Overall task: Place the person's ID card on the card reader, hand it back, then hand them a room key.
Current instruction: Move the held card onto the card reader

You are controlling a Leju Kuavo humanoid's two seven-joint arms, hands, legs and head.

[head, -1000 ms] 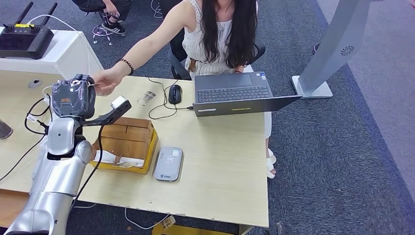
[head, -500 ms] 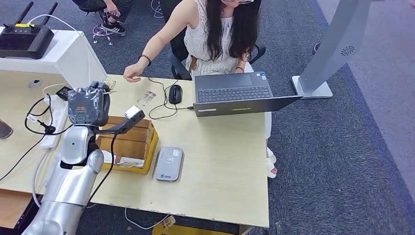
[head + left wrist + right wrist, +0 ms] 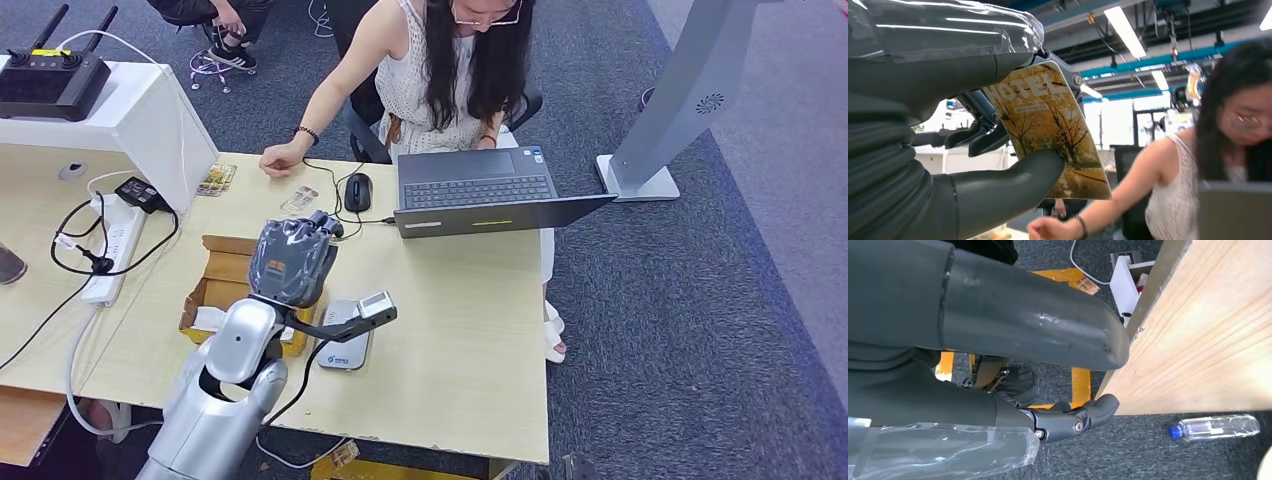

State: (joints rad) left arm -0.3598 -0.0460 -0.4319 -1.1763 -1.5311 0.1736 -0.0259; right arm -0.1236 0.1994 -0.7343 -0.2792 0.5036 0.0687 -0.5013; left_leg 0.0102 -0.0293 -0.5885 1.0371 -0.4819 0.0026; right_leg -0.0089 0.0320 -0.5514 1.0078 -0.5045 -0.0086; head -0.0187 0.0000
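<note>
My left hand (image 3: 293, 258) is raised over the table, above the cardboard box (image 3: 215, 285) and just left of the grey card reader (image 3: 346, 352). It pinches a room key card (image 3: 1048, 130) between thumb and fingers; the card is printed with autumn trees and the word HOTEL. The person's hand (image 3: 280, 160) rests on the table's far edge, with a bracelet at the wrist. A yellowish card (image 3: 216, 180) lies on the table to the left of that hand. My right hand (image 3: 973, 395) hangs beside the table's edge (image 3: 1198, 340), holding nothing, fingers apart.
An open laptop (image 3: 480, 190) and a black mouse (image 3: 357, 190) with its cable sit in front of the seated person. A power strip (image 3: 115, 245) with cables lies at the table's left. A small packet (image 3: 300, 200) lies near the mouse. A water bottle (image 3: 1215, 426) lies on the floor.
My left arm has swung right, from the person's hand at the far left to above the box and card reader. The person's arm has drawn back to the table's far edge.
</note>
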